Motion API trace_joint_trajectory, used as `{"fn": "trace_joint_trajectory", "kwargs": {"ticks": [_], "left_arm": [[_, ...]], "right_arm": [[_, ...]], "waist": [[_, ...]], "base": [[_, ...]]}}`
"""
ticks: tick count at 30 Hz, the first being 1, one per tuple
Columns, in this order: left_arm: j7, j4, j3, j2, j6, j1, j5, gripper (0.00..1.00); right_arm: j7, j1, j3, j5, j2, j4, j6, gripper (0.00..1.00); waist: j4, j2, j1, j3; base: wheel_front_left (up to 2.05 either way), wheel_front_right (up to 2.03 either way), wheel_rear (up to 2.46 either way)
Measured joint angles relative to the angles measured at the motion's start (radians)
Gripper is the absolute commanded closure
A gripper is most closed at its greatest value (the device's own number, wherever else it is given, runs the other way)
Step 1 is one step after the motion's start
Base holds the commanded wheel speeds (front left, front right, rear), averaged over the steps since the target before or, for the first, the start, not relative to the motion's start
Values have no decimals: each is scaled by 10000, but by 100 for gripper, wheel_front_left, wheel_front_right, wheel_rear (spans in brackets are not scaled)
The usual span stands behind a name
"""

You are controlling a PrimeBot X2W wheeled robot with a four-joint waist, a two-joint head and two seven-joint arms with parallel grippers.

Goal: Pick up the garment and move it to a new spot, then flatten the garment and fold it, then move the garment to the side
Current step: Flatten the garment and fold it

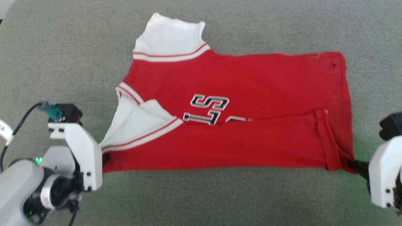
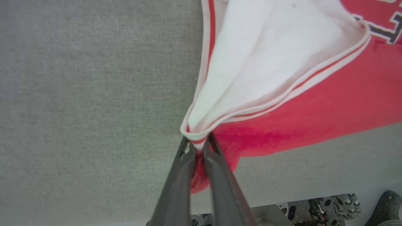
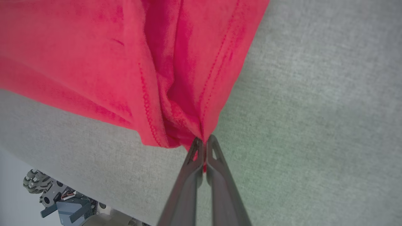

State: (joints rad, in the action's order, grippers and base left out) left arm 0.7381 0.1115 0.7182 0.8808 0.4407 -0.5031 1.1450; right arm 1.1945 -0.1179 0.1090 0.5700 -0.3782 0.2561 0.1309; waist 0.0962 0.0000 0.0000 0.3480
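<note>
The garment point(image 1: 251, 81) lies spread across the middle of the grey cloth surface point(image 1: 201, 197), a red flap along its near side covering part of the lettering point(image 1: 209, 108). The left gripper point(image 2: 198, 146) pinches the white-trimmed sleeve corner at the garment's near left end; the right gripper point(image 3: 204, 144) is pressed together on bunched red hem at its near right corner

It looks like a robotics lab or test room. A wide worktop point(image 1: 62, 47) is covered in plain grey cloth. Past its edge is a pale bare floor point(image 3: 11, 201) and a wheeled machine base point(image 3: 67, 208) with exposed metal and wiring.
</note>
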Motion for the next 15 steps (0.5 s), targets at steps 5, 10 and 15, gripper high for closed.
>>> {"fn": "trace_joint_trajectory", "kwargs": {"ticks": [5, 10, 15], "left_arm": [[-27, 794, -84, 336, 535, 772, 263, 100], [-161, 823, 50, 278, 623, 1220, 332, 100], [-219, 111, 230, -94, 336, 1195, 324, 2]], "right_arm": [[556, 708, 558, 31, 268, 591, 0, 100], [591, 1303, 669, -29, 771, 525, 0, 100], [104, 1260, 370, -201, 1030, -88, 0, 100]], "waist": [[22, 0, 0, 41], [50, 0, 0, 124], [-5, 0, 0, 175]], "base": [[0, 0, 0], [0, 0, 0], [0, 0, 0]]}}
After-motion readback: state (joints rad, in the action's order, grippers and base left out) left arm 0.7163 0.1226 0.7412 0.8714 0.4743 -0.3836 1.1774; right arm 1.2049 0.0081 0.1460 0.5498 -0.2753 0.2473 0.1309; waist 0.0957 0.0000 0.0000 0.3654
